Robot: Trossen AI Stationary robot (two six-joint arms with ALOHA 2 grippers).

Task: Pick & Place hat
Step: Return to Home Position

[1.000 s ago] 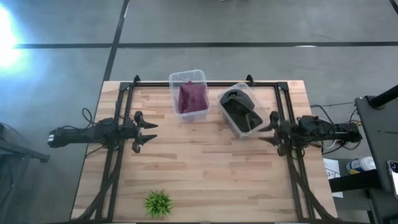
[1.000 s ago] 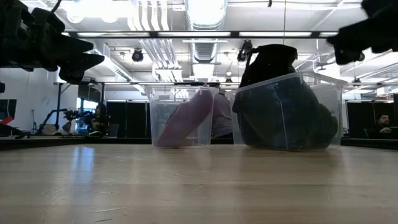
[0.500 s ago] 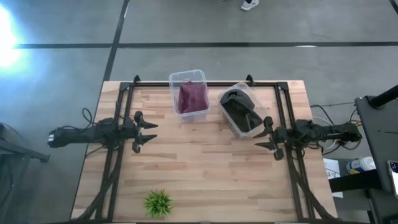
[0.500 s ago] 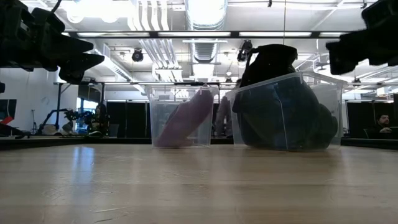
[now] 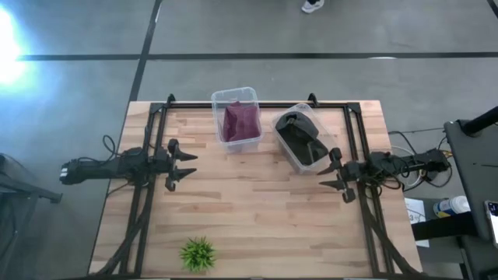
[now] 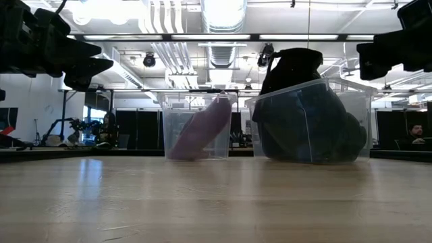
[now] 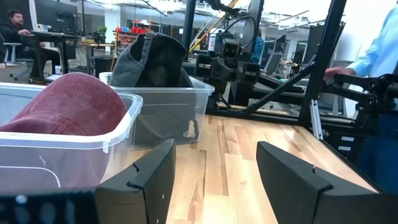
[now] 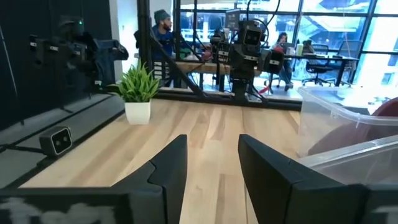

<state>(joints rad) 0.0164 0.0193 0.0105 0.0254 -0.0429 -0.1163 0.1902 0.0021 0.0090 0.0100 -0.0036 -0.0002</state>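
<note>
Right hand (image 5: 328, 175), mid-right of frame, open and empty, sits just beside the black-cap bin (image 5: 281, 142); I risk clipping its wall on retreat. Left hand (image 5: 189, 165) open, empty.

1. Left gripper (image 5: 193, 166), right gripper (image 5: 321, 177): dark matt plastic fingers.
2. Table (image 5: 257, 210) beneath them: smooth pale wood, slight sheen.
3. Left bin (image 5: 233, 90), right bin (image 5: 278, 129), beyond the fingertips: clear glossy plastic.
4. Red cap (image 5: 241, 122), black caps (image 5: 303, 144): matt cloth.

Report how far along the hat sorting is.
Done: the red cap sits in the left bin, black caps in the right bin. In hand: nothing; left pincer and right pincer hang open, empty, above the table. Left: seemingly only the return home.
</note>
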